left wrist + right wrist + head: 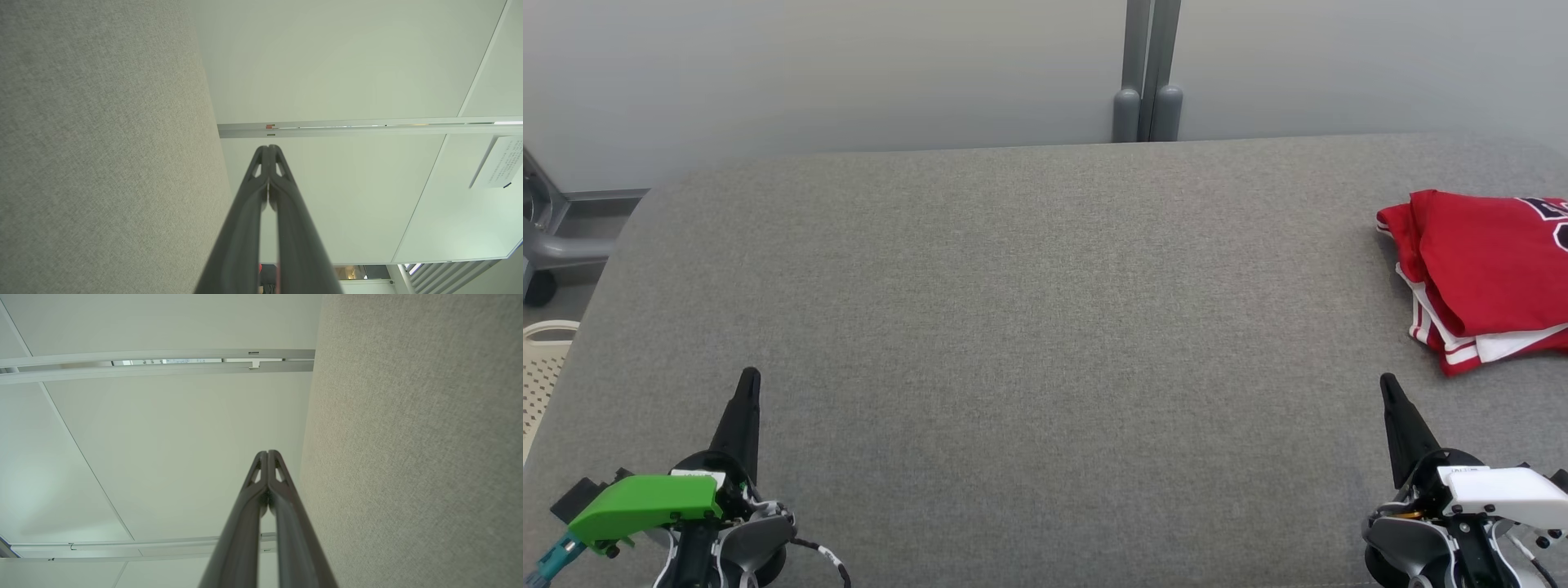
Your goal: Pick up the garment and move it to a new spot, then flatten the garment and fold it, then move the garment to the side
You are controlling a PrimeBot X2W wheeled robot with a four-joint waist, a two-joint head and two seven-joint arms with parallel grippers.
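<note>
Jersey: red jersey with white trim, folded, lying at the far right edge of the table; partly cut off by the head view's right border.
Left hand: left hand at the lower left over the grey fabric, fingers pressed together, empty.
Right hand: right hand at the lower right, near the jersey but apart from it, fingers pressed together, empty.
Surroundings: cream perforated basket beside the table's left edge.

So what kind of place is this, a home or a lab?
Likely a lab or office test space: a large grey fabric-covered table, plain partition walls, and one folded red garment lying on it.
</note>
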